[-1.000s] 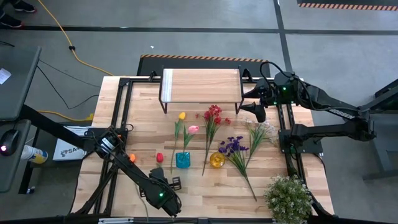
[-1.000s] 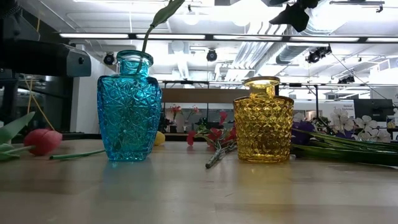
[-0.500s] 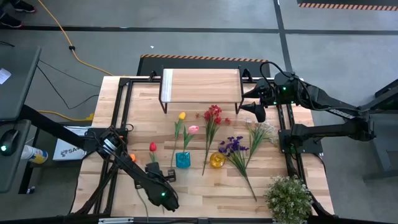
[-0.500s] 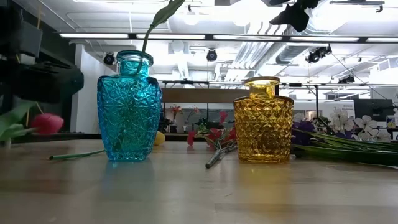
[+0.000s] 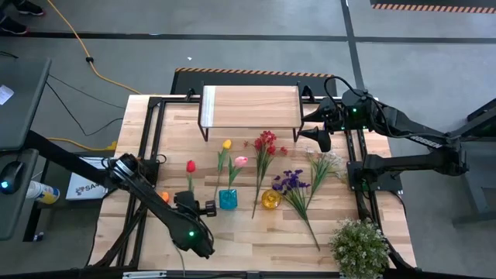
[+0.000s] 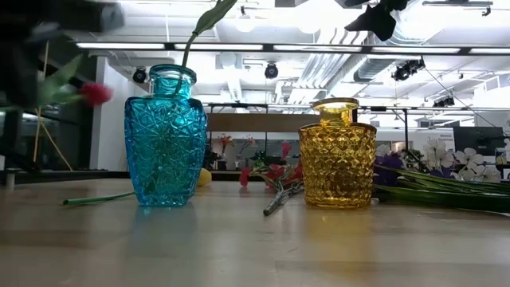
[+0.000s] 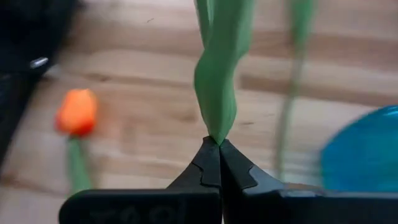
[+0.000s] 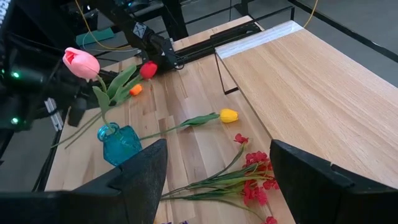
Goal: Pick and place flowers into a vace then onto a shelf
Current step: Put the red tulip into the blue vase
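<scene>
Wooden planks made up the table [image 5: 325, 225], with grey floor around it and a bright workshop ceiling behind. Near the table's front edge, the left gripper [image 7: 219, 144] was pinched shut on the green stem of a red tulip [image 5: 191, 166], whose head stood out beyond the fingers, toward the shelf [image 5: 249, 106]. The low view showed that tulip [image 6: 96, 93] lifted clear of the table, about level with the blue vase's shoulder. The blue vase [image 5: 227, 199] stood just beside this gripper, on its right, already holding a pink tulip [image 5: 241, 161]. An orange tulip [image 7: 77, 112] lay on the wood on the gripper's other side.

The right gripper [image 8: 217, 163] waited at the far right of the table, beside the shelf's right end, its fingers spread wide and holding nothing. Ahead of it on the boards lay a yellow tulip [image 8: 228, 115] and, nearer, a red spray [image 8: 256, 173]. From above, a purple spray [image 5: 288, 183] and a white spray [image 5: 325, 164] lay farther toward the front edge, with a yellow vase [image 5: 270, 199] standing between the red spray's stem and the purple one. A potted plant [image 5: 359, 246] sat at the front right corner, well apart from both grippers.
</scene>
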